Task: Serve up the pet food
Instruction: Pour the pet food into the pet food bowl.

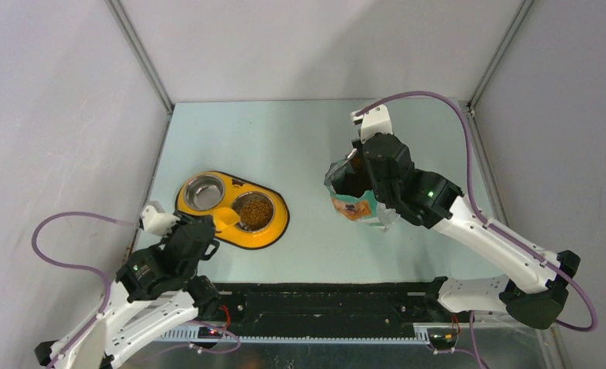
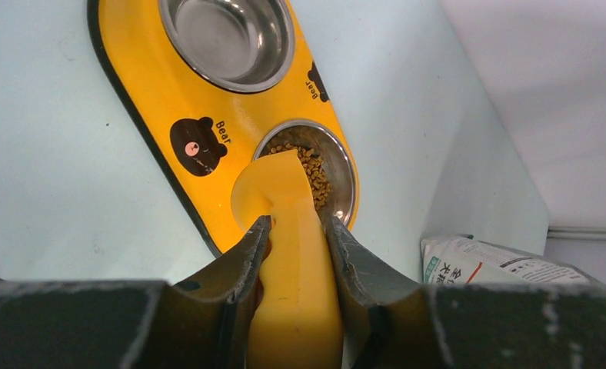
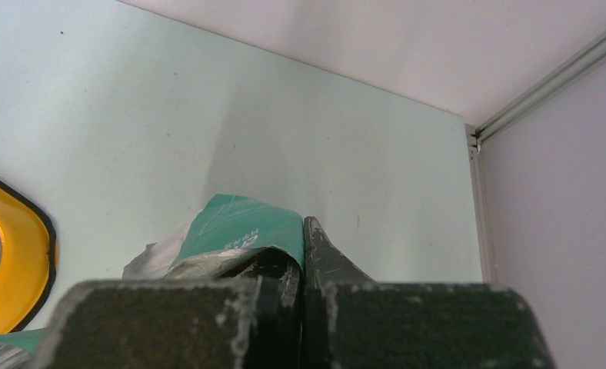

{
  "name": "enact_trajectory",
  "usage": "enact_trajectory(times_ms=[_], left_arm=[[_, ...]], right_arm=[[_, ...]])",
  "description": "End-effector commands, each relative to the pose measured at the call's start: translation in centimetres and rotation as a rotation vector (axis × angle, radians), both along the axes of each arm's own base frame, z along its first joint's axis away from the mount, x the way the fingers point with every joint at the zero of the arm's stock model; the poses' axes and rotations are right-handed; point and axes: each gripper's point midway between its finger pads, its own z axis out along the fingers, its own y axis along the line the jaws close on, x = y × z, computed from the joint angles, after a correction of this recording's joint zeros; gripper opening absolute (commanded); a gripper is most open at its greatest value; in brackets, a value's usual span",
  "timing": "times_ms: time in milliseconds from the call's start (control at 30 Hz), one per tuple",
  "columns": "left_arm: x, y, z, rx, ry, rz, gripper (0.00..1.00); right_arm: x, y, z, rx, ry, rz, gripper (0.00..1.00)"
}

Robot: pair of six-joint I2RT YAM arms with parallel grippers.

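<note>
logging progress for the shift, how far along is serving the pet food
Done: kibble lies in the steel bowl nearer the bag. In hand: the left gripper clamps the yellow scoop, its head over that bowl's rim; the right gripper pinches the bag's top edge. Left: possibly more scoops, since the second bowl is empty, then setting scoop and bag down.

Bowl polished metal; tray glossy plastic; scoop smooth plastic; pet food matt, grainy.
</note>
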Motion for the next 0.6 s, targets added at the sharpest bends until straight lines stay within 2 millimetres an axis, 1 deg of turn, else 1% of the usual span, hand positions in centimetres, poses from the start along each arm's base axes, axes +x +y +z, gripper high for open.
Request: enact_trajectory(times_ms=[0,33,100,133,167,200,233,267,367,433,467,500,567], left_arm=[[1.6,-0.6,2.8,0.037,-0.063,-0.008,0.00],[1.7,-0.8,2.9,0.048,-0.056,-0.017,0.00],[1.9,-1.0,3.0,0.076,-0.033,-0.021,0.00],[2.0,-1.2,3.1,0.091,-0.019,-0.022,0.00],[2.1,-1.2,3.1,0.105,-0.013,-0.027,0.00],[2.3,-1.4,3.1,0.118,-0.002,-0.031,0.00],[2.3,-1.5,3.0,0.129,0.004,-0.036,0.00],[2.4,-1.7,3.0,0.137,0.011,-0.041,0.00],[2.6,-2.1,3.2,0.145,0.010,-0.064,0.00],[2.7,-2.4,3.5,0.137,-0.003,-0.082,0.00],[2.7,-2.5,3.7,0.128,-0.011,-0.093,0.00],[2.8,-2.7,4.0,0.127,-0.024,-0.106,0.00],[2.8,-2.9,4.7,0.124,-0.036,-0.124,0.00]], right_arm=[[0.3,-1.7,4.7,0.127,-0.123,-0.083,0.00],[0.3,-1.6,4.8,0.125,-0.120,-0.079,0.00],[0.2,-1.3,4.2,0.087,-0.077,-0.061,0.00],[0.2,-0.8,4.0,0.081,-0.059,-0.034,0.00],[0.2,-0.6,4.1,0.076,-0.034,-0.022,0.00],[0.1,0.3,3.7,0.074,-0.004,0.025,0.00],[0.1,0.6,3.2,0.060,0.038,0.038,0.00],[0.0,1.5,2.8,0.064,0.069,0.090,0.00],[0.2,3.2,2.3,0.066,0.119,0.145,0.00],[0.5,4.0,2.2,0.078,0.126,0.161,0.00],[0.6,4.2,2.7,0.091,0.120,0.167,0.00],[0.9,4.8,2.4,0.088,0.132,0.175,0.00],[1.5,5.5,2.9,0.115,0.139,0.174,0.00]])
